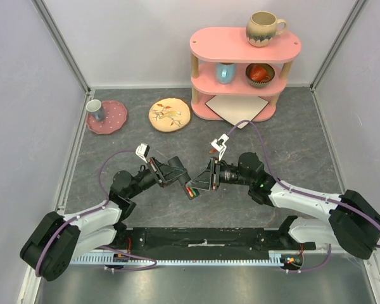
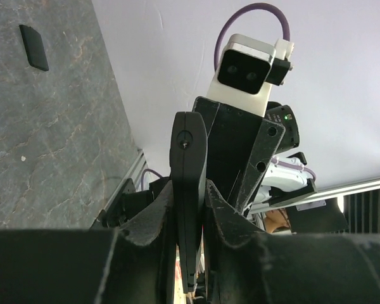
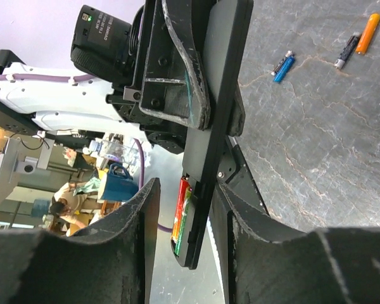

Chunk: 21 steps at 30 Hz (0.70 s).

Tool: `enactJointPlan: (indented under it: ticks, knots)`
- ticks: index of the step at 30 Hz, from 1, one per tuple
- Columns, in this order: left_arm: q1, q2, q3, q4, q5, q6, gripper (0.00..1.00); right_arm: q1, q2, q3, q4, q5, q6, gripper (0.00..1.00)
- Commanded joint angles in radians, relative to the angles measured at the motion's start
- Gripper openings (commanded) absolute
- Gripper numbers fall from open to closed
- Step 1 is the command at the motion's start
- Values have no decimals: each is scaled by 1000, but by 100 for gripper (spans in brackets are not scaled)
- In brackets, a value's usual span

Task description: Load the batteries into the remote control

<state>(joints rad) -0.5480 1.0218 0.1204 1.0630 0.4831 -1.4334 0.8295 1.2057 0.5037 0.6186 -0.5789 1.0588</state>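
Note:
The remote control (image 1: 194,187) is a slim black bar held off the table between both arms. My left gripper (image 1: 179,176) is shut on it; in the left wrist view the remote (image 2: 188,158) stands edge-on between my fingers (image 2: 153,215). In the right wrist view the remote (image 3: 215,107) has a red and a green battery (image 3: 183,215) sitting in its bay. My right gripper (image 3: 185,190) is open and straddles that end, with a gap on the battery side. A blue battery (image 3: 283,66), a dark one (image 3: 346,50) and an orange one (image 3: 368,33) lie loose on the table.
A small flat black piece (image 2: 34,47) lies on the grey table. At the back stand a pink shelf (image 1: 240,47) with mugs and a bowl, a yellow plate (image 1: 170,114) and a red plate (image 1: 109,118) with a cup. White walls enclose the table.

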Motion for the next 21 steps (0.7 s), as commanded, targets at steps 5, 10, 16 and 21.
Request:
enactJointPlan:
  ticks: [5,10,16,21]
  knots:
    - [-4,-25,35,-38,32,50,2,-3,-1,68,-25,7,-11,47]
    - [-4,-29,42,-51,32,56,2,-4,26,104,-111,-33,-59,47]
    - [-4,-31,50,-44,34,62,2,-3,57,110,-146,-50,-76,43]
    - [-4,-37,48,-37,29,64,2,-4,64,101,-141,-61,-68,45]
